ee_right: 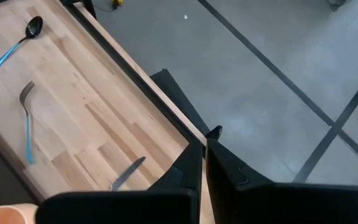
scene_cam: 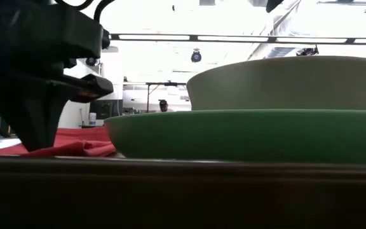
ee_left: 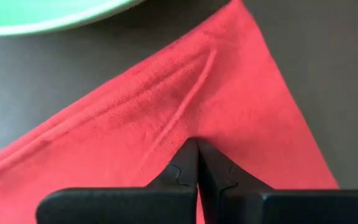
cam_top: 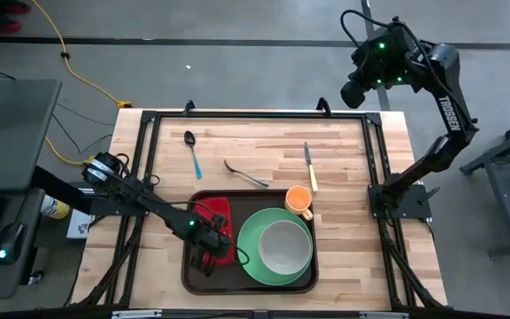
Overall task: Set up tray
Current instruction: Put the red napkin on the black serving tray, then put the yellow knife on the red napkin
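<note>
The left pincer [cam_top: 209, 241] is clamped on the red napkin [cam_top: 217, 215], laying it on the tray's [cam_top: 190, 276] left side, near desk edge. Next, probably release and lift clear. The green plate [cam_top: 253, 257] with its bowl [cam_top: 283, 247] crowds it. The right pincer [ee_right: 204, 163], fingers together, waits beyond the far right corner.

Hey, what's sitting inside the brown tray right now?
The tray holds a red napkin, a green plate with a pale bowl on it. The left gripper, shut on the napkin, covers part of it. Whatever lies under the plate cannot be seen.
</note>
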`<state>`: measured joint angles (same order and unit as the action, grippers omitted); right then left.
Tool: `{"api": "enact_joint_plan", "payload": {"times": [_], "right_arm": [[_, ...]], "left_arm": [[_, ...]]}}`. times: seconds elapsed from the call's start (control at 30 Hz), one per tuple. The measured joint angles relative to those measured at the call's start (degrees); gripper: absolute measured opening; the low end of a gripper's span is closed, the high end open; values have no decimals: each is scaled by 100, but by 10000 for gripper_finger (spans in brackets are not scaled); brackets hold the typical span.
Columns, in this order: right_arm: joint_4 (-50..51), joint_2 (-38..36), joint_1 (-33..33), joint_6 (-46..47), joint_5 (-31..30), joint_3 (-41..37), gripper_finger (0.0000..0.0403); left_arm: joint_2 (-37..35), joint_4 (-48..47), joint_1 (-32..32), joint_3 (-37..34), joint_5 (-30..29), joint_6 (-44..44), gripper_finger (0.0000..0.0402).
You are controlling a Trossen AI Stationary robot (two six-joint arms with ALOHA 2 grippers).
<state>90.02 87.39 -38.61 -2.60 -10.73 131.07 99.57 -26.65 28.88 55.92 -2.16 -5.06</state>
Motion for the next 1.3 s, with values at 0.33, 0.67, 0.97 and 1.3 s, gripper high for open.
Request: {"api": "enact_joint_plan", "payload": {"times": [0.33, 0.67, 0.97, 1.3], "right_arm": [[0, 0, 0, -89, 1, 0, 0], [0, 0, 0, -85, 27, 0, 0], [0, 0, 0, 105, 219, 0, 0], [0, 0, 0, 319, 208, 0, 0]], "left_arm": [[6, 54, 488, -2, 571, -195, 30], [13, -112, 679, 156, 608, -276, 30], [13, -1424, 596, 1183, -469, 683, 30], [-980, -2746, -884, 2077, -3405, 756, 30]]}}
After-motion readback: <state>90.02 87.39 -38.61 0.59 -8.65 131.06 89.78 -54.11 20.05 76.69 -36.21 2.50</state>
